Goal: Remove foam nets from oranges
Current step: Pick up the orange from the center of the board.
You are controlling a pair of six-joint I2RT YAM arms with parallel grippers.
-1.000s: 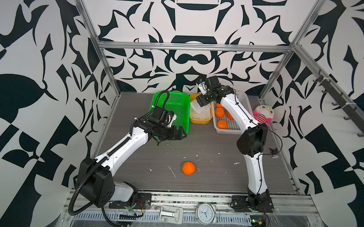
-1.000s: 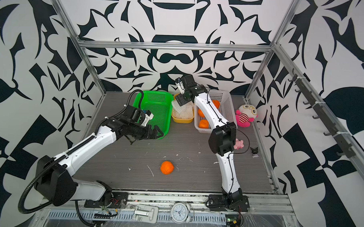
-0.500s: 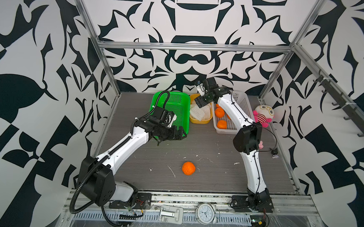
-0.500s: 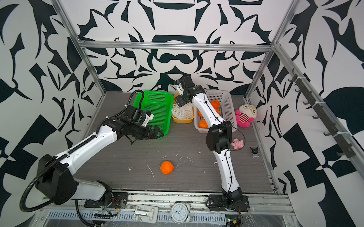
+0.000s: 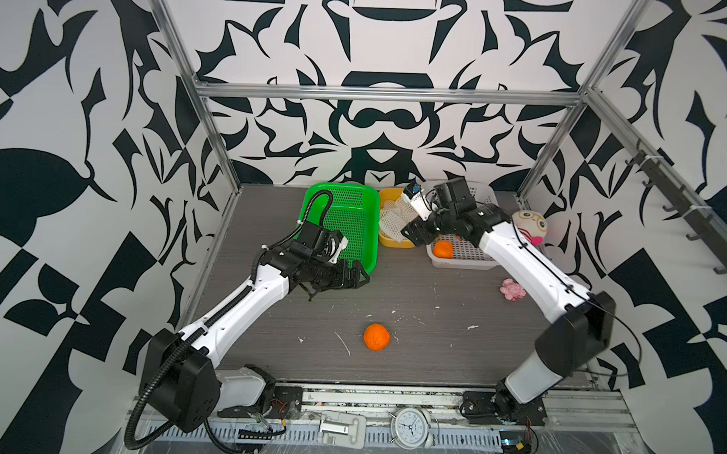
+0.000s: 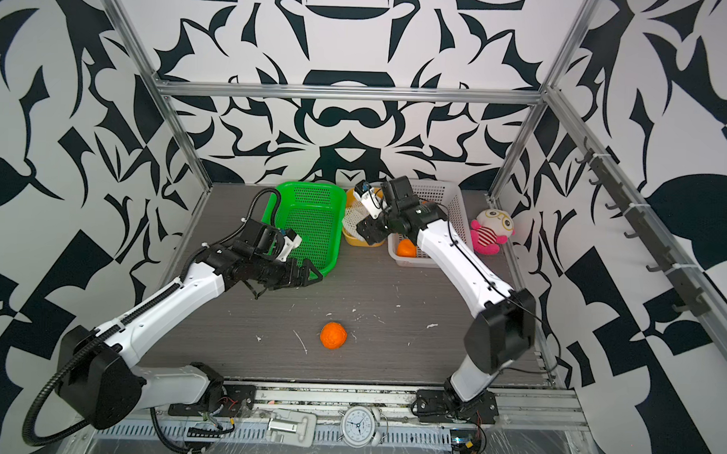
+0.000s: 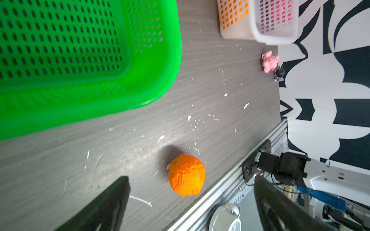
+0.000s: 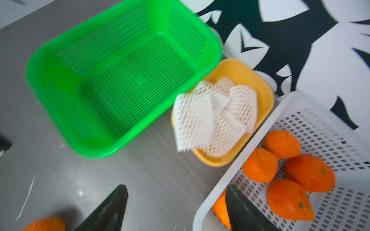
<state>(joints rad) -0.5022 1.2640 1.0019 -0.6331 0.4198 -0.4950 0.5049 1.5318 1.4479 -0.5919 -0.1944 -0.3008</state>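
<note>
One bare orange (image 5: 377, 337) lies alone on the table near the front, also in the left wrist view (image 7: 186, 175). Several more oranges (image 8: 282, 144) sit bare in the white basket (image 8: 216, 192). The foam nets (image 8: 212, 118) are piled flat in the yellow tub (image 8: 266, 94); no net is on any orange I can see. My left gripper (image 5: 358, 277) hovers open and empty by the green basket's front corner, well behind the lone orange. Above the near ends of the tub and white basket my right gripper (image 5: 413, 234) is open, nothing between its fingers (image 8: 118, 202).
An empty green basket (image 5: 342, 188) stands at the back, left of the yellow tub (image 5: 388, 241) and white basket (image 5: 460, 264). A plush toy (image 5: 528, 225) and a small pink toy (image 5: 512, 289) lie at the right. White foam crumbs dot the table.
The right arm has swung its elbow out to the right and drawn its gripper back from over the yellow tub toward the white basket's near end. The left arm has barely moved.
</note>
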